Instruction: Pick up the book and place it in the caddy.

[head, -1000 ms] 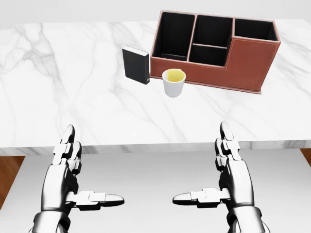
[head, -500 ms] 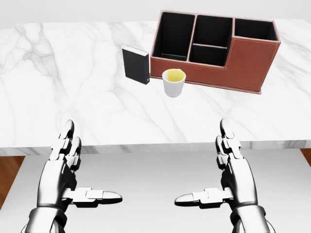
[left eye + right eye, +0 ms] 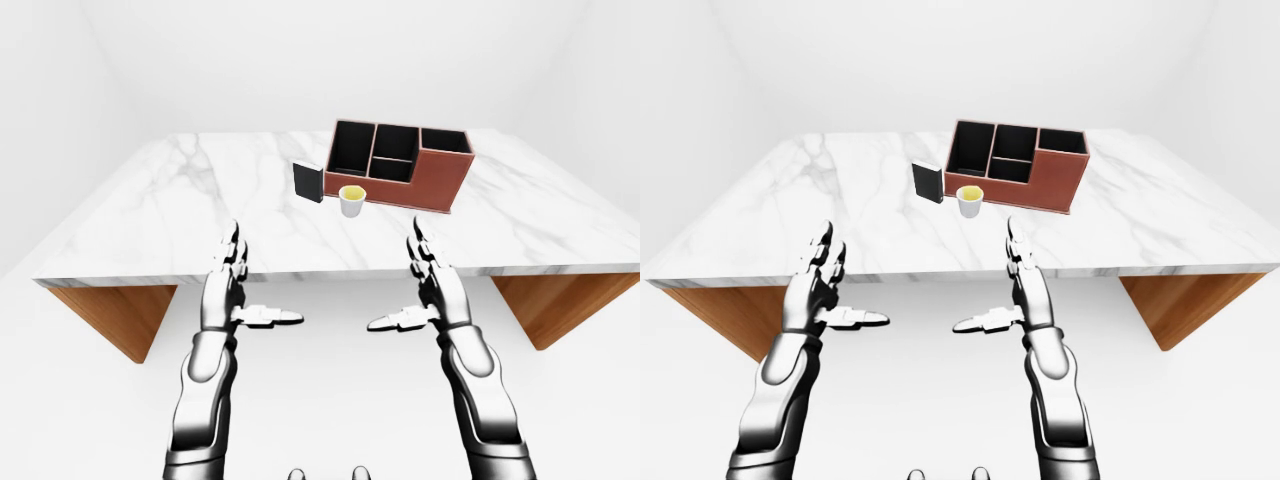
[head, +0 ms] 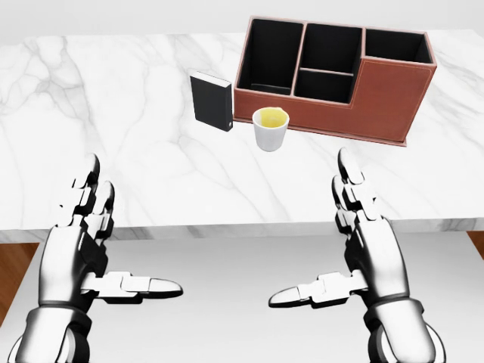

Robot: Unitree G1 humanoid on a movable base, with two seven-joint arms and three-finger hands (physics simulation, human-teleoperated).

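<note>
A small white cup (image 4: 270,128) stands upright on the white marble table (image 4: 113,121). The inside of the cup looks yellow. The table top has grey veins, and in the left-eye view its supports (image 3: 115,315) under both ends are brown wood. The floor and walls around are plain white.

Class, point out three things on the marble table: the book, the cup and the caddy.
book (image 4: 212,102): head view, on its dark cover.
cup (image 4: 270,133): head view, on its white side wall.
caddy (image 4: 393,98): head view, on its brown outer wall.
</note>
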